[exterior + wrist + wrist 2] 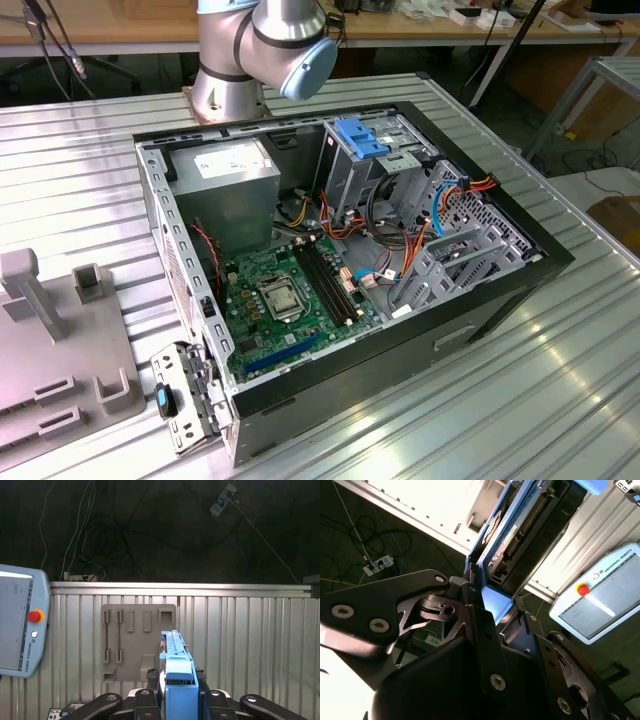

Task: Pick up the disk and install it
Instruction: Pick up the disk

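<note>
Firstly, in the exterior view, an open computer case (440, 340) lies on its side on the ribbed metal table (520, 420), filling the middle; the arm (262, 50) rises at twelve o'clock, just behind the case; inside, a grey power supply (225, 185) sits toward eleven o'clock, a green motherboard (285, 300) near six o'clock, and a metal drive cage (365, 160) with blue latches toward one o'clock, orange and red wires beside it; a grey fixture plate (60, 350) rests on the table at nine o'clock, apart from the case. Next, in the second wrist view, the gripper (492, 602) is clamped narrow on the disk (517, 530), its black fingers (470, 592) pressing the blue carrier rails from both sides; the disk juts out past the fingertips, clear of the table; a teach pendant (600, 597) with a red button lies by the table; a power strip (379, 564) lies on the dark floor. Lastly, in the first wrist view, the disk (176, 672) stands edge-on in the gripper (177, 690), blue rail toward the camera; beyond it the fixture plate (135, 640) lies flat on the table (250, 645), the teach pendant (20, 625) near it.
</note>
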Robot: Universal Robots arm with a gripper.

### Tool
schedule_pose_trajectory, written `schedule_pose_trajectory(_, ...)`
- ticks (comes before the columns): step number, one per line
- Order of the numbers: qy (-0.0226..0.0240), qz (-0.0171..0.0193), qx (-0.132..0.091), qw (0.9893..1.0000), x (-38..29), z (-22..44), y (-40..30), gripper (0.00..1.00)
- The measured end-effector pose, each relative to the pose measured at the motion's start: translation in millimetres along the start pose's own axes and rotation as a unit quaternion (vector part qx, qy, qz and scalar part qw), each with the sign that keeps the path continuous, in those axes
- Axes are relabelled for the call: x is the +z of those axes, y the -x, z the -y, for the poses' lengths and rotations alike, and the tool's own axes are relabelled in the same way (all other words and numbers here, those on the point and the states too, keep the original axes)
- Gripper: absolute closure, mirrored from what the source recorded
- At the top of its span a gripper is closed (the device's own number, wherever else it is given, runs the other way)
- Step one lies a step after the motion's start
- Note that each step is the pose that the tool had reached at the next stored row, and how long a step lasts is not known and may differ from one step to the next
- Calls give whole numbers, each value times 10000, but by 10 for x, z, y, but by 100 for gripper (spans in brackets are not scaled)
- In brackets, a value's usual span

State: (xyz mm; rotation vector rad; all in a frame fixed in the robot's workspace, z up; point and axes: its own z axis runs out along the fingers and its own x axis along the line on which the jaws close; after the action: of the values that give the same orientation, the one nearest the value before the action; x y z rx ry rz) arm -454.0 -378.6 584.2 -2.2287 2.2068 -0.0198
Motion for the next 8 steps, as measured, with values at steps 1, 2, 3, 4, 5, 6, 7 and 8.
schedule_pose_trajectory(1,0,0,0,10000,0,27,0,63)
schedule_pose_trajectory(2,0,0,0,10000,0,53,0,63)
schedule_pose_trajectory(3,1,0,0,10000,0,71,0,63)
schedule_pose_trajectory(4,1,0,0,10000,0,89,-1,63)
schedule_pose_trajectory(5,1,0,0,10000,1,118,-1,63)
schedule_pose_trajectory(6,0,0,0,10000,1,145,-1,63)
schedule_pose_trajectory(7,0,0,0,10000,2,176,-2,63)
schedule_pose_trajectory(8,0,0,0,10000,2,195,-3,63)
